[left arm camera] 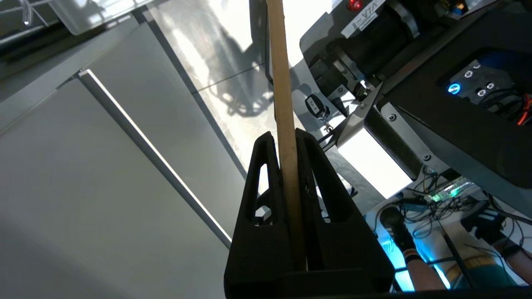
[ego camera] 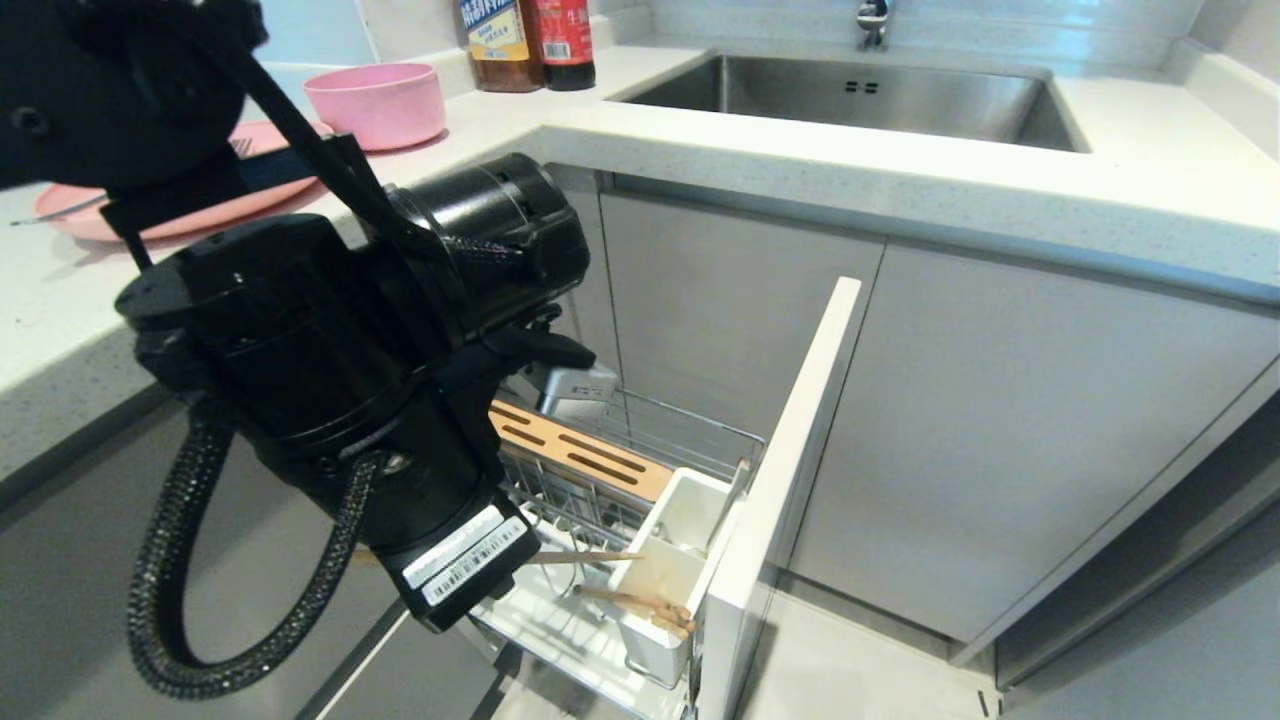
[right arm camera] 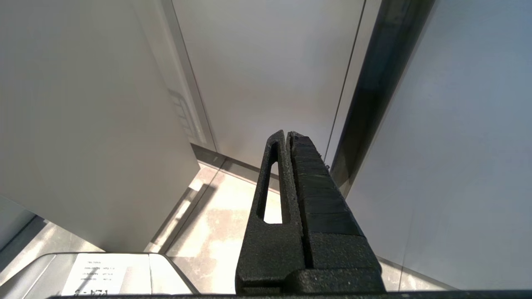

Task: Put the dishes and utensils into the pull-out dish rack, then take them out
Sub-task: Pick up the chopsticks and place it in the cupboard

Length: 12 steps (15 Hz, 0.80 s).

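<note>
I see one wooden chopstick (left arm camera: pixel 286 124) pinched between the two fingers (left arm camera: pixel 266 178) of my left hand (left arm camera: pixel 283 139), which is closed tight on it; the stick runs straight out past the fingertips. In the head view that same chopstick (ego camera: pixel 585 556) pokes out level from under my left arm toward the white utensil cup (ego camera: pixel 672 560) at the front end of the pull-out dish rack (ego camera: pixel 600 500), its tip just at the cup's rim. More chopsticks lie lower, resting in the cup and over its rim. Beyond the hand, the rack's slotted wooden strip (ego camera: pixel 585 452) runs back toward the cabinet, and the pale front panel (ego camera: pixel 780 480) stands just past the cup. Well behind my arm, up on the bench (ego camera: pixel 700 150), sit the pink bowl (ego camera: pixel 376 103) and the pink plate (ego camera: pixel 150 210), with a fork (ego camera: pixel 60 210) lying on the plate. My right hand (right arm camera: pixel 287 137) hangs by the cabinet doors, fingers pressed together with nothing between them.
</note>
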Motion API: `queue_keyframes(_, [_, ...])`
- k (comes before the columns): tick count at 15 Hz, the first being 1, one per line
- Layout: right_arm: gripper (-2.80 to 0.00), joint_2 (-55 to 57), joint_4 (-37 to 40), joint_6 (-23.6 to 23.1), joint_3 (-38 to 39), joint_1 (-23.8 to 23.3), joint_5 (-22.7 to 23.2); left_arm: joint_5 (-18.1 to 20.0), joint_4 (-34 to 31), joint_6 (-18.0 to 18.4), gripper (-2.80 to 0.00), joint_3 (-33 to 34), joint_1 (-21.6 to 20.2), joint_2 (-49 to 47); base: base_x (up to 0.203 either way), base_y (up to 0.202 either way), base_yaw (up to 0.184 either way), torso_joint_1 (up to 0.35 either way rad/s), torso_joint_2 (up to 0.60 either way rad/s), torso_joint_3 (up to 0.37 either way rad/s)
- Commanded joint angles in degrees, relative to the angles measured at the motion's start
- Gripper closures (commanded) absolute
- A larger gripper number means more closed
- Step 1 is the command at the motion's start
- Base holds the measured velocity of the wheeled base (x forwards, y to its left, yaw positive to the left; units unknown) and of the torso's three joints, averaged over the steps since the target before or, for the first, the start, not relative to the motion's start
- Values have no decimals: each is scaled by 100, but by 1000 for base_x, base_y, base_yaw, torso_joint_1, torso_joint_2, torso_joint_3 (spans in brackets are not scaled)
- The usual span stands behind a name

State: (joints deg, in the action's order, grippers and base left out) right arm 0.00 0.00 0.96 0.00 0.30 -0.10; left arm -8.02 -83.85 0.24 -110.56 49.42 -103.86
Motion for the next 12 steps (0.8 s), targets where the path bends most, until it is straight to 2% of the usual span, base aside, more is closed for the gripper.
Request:
queue_keyframes(1, [0, 0, 0, 0, 9, 1, 1, -6, -40, 10, 0, -1, -36, -157, 0, 0, 0, 0, 0, 0])
queue_keyframes(12, [0, 0, 0, 0, 9, 4, 1, -6, 295, 11, 0, -25, -25, -886, 0, 0, 0, 0, 0, 0])
